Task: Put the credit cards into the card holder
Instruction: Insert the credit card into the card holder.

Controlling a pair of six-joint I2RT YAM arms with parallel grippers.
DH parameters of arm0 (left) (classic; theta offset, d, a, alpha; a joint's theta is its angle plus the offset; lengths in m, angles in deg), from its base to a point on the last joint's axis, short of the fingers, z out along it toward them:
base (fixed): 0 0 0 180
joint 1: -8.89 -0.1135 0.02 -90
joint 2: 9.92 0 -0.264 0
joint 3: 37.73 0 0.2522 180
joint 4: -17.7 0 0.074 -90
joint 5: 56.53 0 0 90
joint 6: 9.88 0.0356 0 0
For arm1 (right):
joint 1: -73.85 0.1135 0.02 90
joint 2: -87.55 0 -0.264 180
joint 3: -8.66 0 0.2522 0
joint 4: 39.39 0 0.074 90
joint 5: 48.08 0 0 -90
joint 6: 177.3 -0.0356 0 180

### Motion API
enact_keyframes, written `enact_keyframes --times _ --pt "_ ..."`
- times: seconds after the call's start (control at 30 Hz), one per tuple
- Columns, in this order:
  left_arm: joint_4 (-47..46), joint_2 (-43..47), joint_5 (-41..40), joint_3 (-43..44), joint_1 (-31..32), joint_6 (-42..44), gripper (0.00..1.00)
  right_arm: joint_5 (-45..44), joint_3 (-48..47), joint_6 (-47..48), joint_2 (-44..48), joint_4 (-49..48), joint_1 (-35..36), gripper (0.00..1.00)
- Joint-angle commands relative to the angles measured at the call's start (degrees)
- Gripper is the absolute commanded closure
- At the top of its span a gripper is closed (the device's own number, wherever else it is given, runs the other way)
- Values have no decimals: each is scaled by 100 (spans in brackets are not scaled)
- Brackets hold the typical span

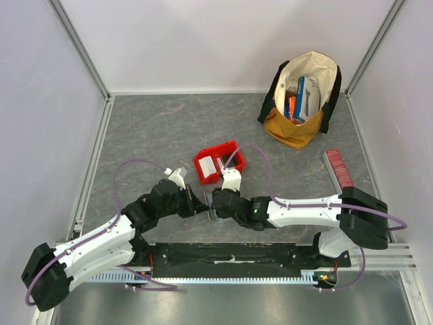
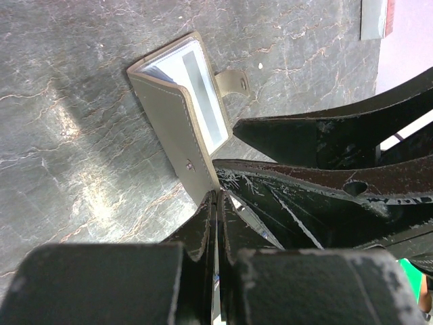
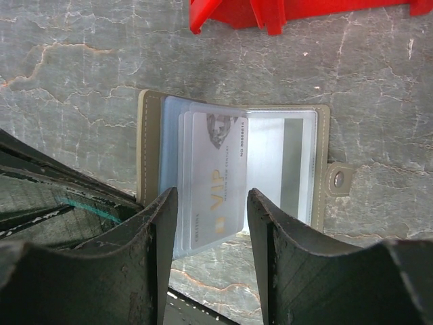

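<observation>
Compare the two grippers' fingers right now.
The left gripper has its fingers shut, pinching the cover edge of the card holder; the right gripper has its fingers apart, either side of a white card. The left gripper works at the holder's cover, the right gripper over its clear sleeves. Both are black, at the holder.

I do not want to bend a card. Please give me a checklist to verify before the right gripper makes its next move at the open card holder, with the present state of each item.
1. Card holder lies open, sleeves showing: ok.
2. Left gripper shut on its cover edge: ok.
3. Right gripper open, one finger on each side of the VIP card: ok.
4. VIP card fully seated in a sleeve: cannot tell.
5. More cards waiting in the red bin: cannot tell; a white thing lies in it.
</observation>
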Motion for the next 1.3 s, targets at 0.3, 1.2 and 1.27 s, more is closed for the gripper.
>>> enact_keyframes --times 0.3,1.2,1.27 --pt "-137 32 -91 141 -21 5 98 -90 -148 83 -257 52 195 47" --pt "-32 146 -152 54 -13 23 98 -1585 -457 -84 -222 1627 371 49" --pt "-5 164 -161 19 -13 5 98 -1612 -431 -102 -196 1662 336 49"
